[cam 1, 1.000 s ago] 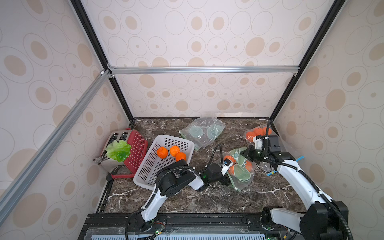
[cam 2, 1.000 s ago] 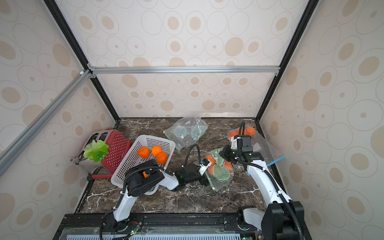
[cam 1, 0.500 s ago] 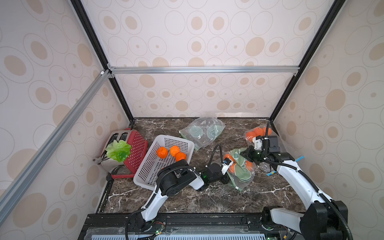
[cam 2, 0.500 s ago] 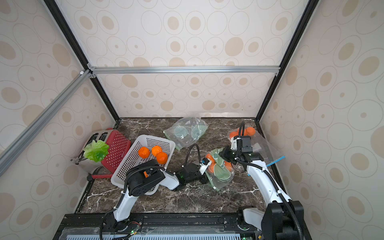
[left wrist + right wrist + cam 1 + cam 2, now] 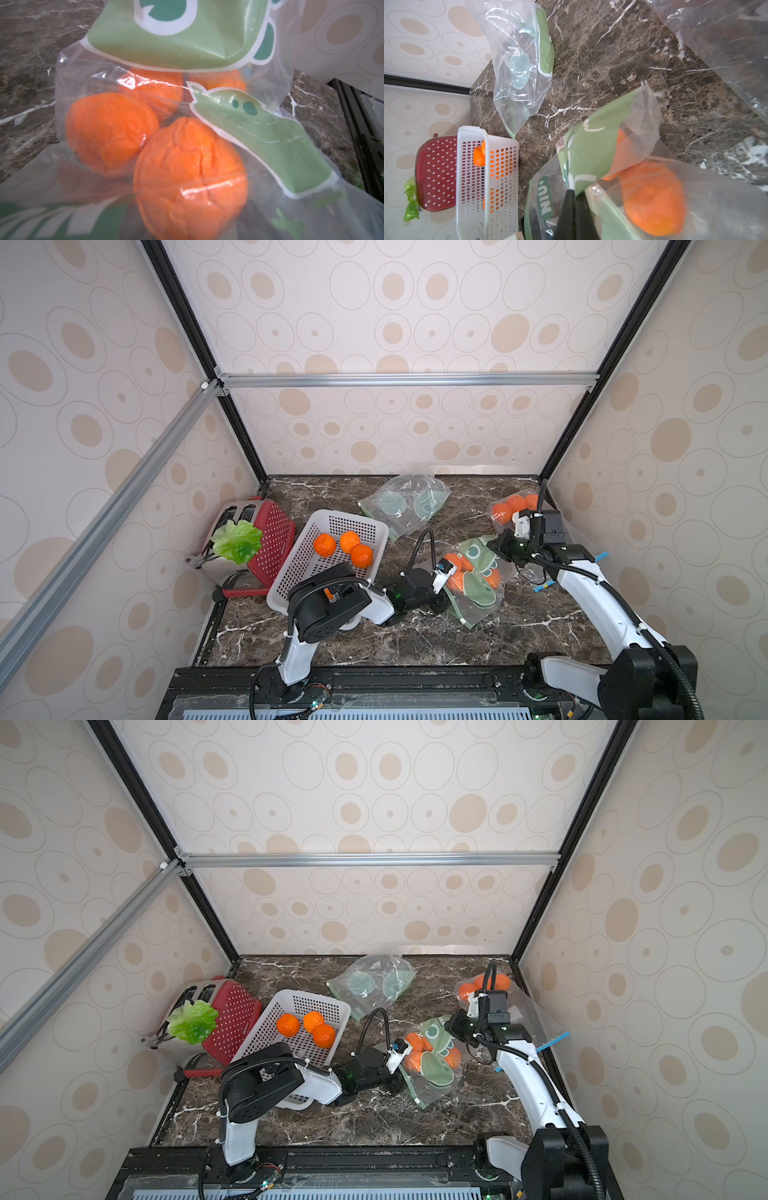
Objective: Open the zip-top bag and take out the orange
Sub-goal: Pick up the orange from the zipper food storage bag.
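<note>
Beside the white basket [image 5: 307, 568] on the table [image 5: 415, 643], the limp, slippery zip-top bag [image 5: 478, 597] holds seemingly light, squashy oranges [image 5: 189, 176]; right jaws pinch its film fully closed, left jaws are about half open, so grasp an orange around its middle.

Stereo overhead, wrist views near bag [image 5: 182, 41]

Clear zip-top bag [image 5: 176, 37] with green print — orange [image 5: 187, 172] a vivid orange — white basket [image 5: 345, 515], dark-brown white-veined tabletop [image 5: 415, 639].
</note>
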You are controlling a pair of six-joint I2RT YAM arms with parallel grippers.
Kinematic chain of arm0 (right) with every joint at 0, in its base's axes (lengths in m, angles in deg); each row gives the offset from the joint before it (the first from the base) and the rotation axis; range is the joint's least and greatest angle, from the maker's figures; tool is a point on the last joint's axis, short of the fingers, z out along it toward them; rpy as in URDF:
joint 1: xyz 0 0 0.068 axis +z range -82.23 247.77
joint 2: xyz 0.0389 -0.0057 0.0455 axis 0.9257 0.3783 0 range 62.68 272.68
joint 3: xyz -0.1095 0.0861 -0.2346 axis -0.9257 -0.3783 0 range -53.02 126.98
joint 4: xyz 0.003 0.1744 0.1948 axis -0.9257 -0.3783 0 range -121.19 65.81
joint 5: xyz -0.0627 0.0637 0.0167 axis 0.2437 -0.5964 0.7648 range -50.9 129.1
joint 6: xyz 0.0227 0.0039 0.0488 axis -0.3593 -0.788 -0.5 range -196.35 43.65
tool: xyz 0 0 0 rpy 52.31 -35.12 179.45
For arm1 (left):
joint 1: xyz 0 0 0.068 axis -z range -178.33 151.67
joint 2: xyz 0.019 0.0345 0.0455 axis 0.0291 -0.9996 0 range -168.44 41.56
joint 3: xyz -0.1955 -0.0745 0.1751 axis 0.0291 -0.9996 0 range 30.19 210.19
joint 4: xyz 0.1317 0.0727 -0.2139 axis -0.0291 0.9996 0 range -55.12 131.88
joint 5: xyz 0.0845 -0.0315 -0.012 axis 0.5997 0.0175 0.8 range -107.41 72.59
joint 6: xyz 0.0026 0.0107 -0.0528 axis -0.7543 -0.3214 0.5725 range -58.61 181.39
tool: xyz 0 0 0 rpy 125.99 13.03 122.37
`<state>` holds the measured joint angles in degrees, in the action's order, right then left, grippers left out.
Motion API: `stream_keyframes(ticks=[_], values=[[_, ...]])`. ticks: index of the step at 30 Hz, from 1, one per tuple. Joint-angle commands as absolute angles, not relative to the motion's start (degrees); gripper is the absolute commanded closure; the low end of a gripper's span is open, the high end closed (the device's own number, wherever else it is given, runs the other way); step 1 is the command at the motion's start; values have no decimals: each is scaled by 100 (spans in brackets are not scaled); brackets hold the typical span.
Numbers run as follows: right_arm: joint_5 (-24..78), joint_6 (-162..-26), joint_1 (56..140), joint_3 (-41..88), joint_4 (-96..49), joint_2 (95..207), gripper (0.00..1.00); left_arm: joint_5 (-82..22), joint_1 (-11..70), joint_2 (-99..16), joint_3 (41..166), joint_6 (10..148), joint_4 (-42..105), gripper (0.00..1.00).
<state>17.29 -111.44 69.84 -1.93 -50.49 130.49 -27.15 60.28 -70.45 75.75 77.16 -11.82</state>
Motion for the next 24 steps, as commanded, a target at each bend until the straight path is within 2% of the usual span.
stream_keyframes(ticks=[1, 7, 19, 24], values=[[2036, -11022, 6935, -16, -5230, 13010, 98, -2670, 6047, -6690, 7492, 7638, -605, 54], [2485, -10885, 6908, -56, -5350, 12954, 98, -2612, 6047, -6212, 7289, 7493, 5, 55], [2734, -10742, 6780, -101, -5391, 12746, 98, -2708, 6047, -5433, 7463, 7105, 2228, 55], [2666, -10723, 6716, -98, -5378, 12797, 98, -2853, 6051, -5093, 7531, 7133, 2703, 55]])
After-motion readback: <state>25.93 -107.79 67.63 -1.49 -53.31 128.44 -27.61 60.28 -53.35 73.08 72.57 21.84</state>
